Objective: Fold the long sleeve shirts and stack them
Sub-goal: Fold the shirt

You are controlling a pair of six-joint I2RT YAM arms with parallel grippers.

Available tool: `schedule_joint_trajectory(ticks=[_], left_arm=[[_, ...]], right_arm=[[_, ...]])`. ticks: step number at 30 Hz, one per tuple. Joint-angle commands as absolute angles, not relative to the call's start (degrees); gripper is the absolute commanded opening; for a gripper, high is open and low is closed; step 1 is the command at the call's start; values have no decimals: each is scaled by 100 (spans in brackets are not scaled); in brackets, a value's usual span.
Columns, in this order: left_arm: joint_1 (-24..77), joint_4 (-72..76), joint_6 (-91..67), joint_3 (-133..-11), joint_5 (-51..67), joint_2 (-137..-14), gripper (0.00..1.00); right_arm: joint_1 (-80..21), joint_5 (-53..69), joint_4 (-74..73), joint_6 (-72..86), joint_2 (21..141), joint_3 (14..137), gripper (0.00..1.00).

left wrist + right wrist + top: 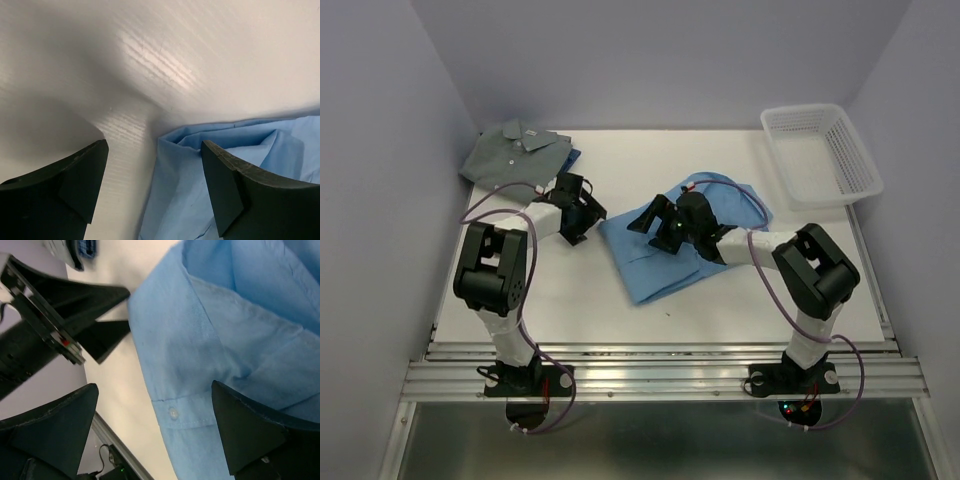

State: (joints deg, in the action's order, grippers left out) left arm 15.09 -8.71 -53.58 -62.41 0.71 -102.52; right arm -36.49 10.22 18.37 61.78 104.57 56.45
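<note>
The left hand (586,206) and right hand (650,221) stand wide and empty at the sky-blue shirt (655,268), midway between the side edges of the bench (740,305), where a shallow pinch could catch one layer and pull the folds apart.

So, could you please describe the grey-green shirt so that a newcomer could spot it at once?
On the white table, find the far left corner, opposite the white mesh basket at far right. The grey-green shirt lies there, collar up. It is neatly folded, whereas the sky-blue shirt lies rumpled mid-table.
</note>
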Motion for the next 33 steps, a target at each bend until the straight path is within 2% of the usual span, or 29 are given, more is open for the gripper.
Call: schedule_joint_trajectory(ticks=[1, 6, 11, 14, 17, 23, 27, 33], left_arm=[[1599, -1327, -4887, -5943, 34, -9608, 89], [1985, -898, -5062, -4887, 755, -8702, 97], [2882, -501, -5396, -4614, 1037, -8893, 97], [2997, -440, -5641, -4492, 941, -9017, 97], [2927, -571, -5678, -4430, 695, -8956, 97], [2856, -1370, -5827, -4553, 62, -8368, 97], [2970, -1564, -6178, -4500, -299, -7658, 97], [4146, -1268, -6705, -4325, -343, -7356, 99]], right_arm=[[-3612, 423, 1530, 5574, 9916, 5907, 100], [-3612, -553, 1064, 5195, 9414, 5775, 100], [-3612, -1290, 537, 4475, 9123, 5871, 100], [-3612, -1888, 37, 4089, 9044, 6011, 100], [-3612, -1942, -165, 3833, 8956, 5986, 100], [-3612, -1670, -307, 3797, 8728, 5775, 100], [-3612, -1915, -693, 4007, 8500, 5547, 100], [-3543, -2485, -1114, 4016, 7938, 5203, 100]])
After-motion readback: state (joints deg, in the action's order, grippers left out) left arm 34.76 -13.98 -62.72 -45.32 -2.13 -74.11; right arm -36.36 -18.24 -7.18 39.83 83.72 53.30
